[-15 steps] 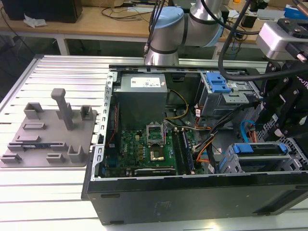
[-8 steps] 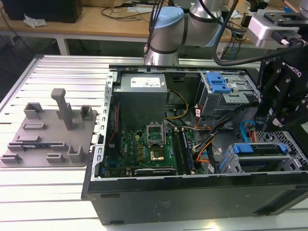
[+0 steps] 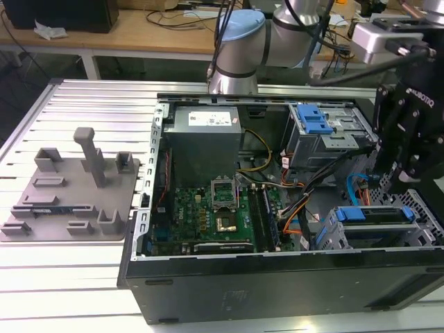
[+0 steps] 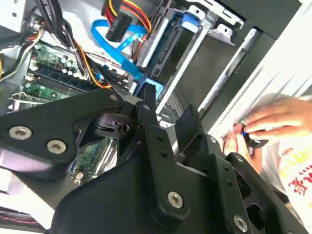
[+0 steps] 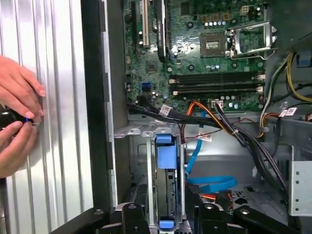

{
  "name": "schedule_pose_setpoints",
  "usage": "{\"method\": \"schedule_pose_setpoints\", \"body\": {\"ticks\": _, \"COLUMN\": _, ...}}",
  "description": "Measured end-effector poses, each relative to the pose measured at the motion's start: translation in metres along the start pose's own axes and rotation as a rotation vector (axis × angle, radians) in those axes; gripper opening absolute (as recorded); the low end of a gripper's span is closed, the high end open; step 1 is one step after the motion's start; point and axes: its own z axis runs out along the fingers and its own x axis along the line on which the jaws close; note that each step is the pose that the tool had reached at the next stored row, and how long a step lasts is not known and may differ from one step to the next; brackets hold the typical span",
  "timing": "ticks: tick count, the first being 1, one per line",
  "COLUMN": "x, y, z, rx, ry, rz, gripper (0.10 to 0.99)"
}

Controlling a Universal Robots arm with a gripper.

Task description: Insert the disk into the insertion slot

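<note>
The disk (image 3: 355, 214) lies inside the insertion slot (image 3: 424, 211), the grey perforated cage at the case's front corner on the exterior view's right. Its blue carrier (image 5: 165, 155) shows between the cage's metal walls (image 5: 141, 130) in the first wrist view. My gripper (image 3: 397, 186) hangs just above the cage, open. Its two black fingers (image 5: 129, 218) stand on either side of the carrier's end and do not touch it. In the second wrist view the gripper (image 4: 168, 114) has nothing between its fingers.
The open computer case (image 3: 277, 277) holds a motherboard (image 3: 215, 208), a power supply (image 3: 205, 128), loose cables (image 3: 298, 208) and a taller bay with a blue latch (image 3: 313, 119). A grey fixture plate (image 3: 69, 187) lies on the exterior view's left. A person's hands (image 5: 17, 117) hold a small dark object on the ribbed table beside the case.
</note>
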Motion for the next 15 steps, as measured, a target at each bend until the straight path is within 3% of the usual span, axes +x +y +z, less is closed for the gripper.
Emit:
{"method": "schedule_pose_setpoints", "body": {"ticks": 2, "x": -0.0105, "y": 0.0002, "z": -0.0016, "rx": 0.000, "ry": 0.0022, "rz": 0.000, "gripper": 0.439}}
{"method": "schedule_pose_setpoints", "body": {"ticks": 4, "x": -0.0265, "y": 0.0005, "z": -0.0037, "rx": 0.000, "ry": 0.0072, "rz": 0.000, "gripper": 0.439}}
{"method": "schedule_pose_setpoints", "body": {"ticks": 5, "x": -0.0336, "y": 0.0000, "z": -0.0041, "rx": 0.001, "ry": 0.0219, "rz": -0.001, "gripper": 0.439}}
{"method": "schedule_pose_setpoints", "body": {"ticks": 6, "x": -0.0387, "y": -0.0023, "z": -0.0042, "rx": 0.001, "ry": 0.0458, "rz": -0.002, "gripper": 0.439}}
{"method": "schedule_pose_setpoints", "body": {"ticks": 7, "x": -0.0414, "y": -0.0072, "z": -0.0037, "rx": 0.001, "ry": 0.0707, "rz": -0.004, "gripper": 0.439}}
{"method": "schedule_pose_setpoints", "body": {"ticks": 8, "x": -0.0420, "y": -0.0100, "z": -0.0035, "rx": 0.001, "ry": 0.0841, "rz": -0.005, "gripper": 0.439}}
{"method": "schedule_pose_setpoints", "body": {"ticks": 9, "x": -0.0423, "y": -0.0120, "z": -0.0035, "rx": 0.001, "ry": 0.1034, "rz": -0.006, "gripper": 0.439}}
{"method": "schedule_pose_setpoints", "body": {"ticks": 11, "x": -0.0425, "y": -0.0172, "z": -0.0031, "rx": 0.002, "ry": 0.1792, "rz": -0.004, "gripper": 0.439}}
{"method": "schedule_pose_setpoints", "body": {"ticks": 12, "x": -0.0426, "y": -0.0186, "z": -0.0030, "rx": 0.002, "ry": 0.2023, "rz": -0.004, "gripper": 0.439}}
{"method": "schedule_pose_setpoints", "body": {"ticks": 13, "x": -0.0426, "y": -0.0189, "z": -0.0028, "rx": 0.002, "ry": 0.2133, "rz": -0.001, "gripper": 0.439}}
{"method": "schedule_pose_setpoints", "body": {"ticks": 15, "x": -0.0429, "y": -0.0188, "z": -0.0013, "rx": -0.005, "ry": 0.2177, "rz": 0.027, "gripper": 0.439}}
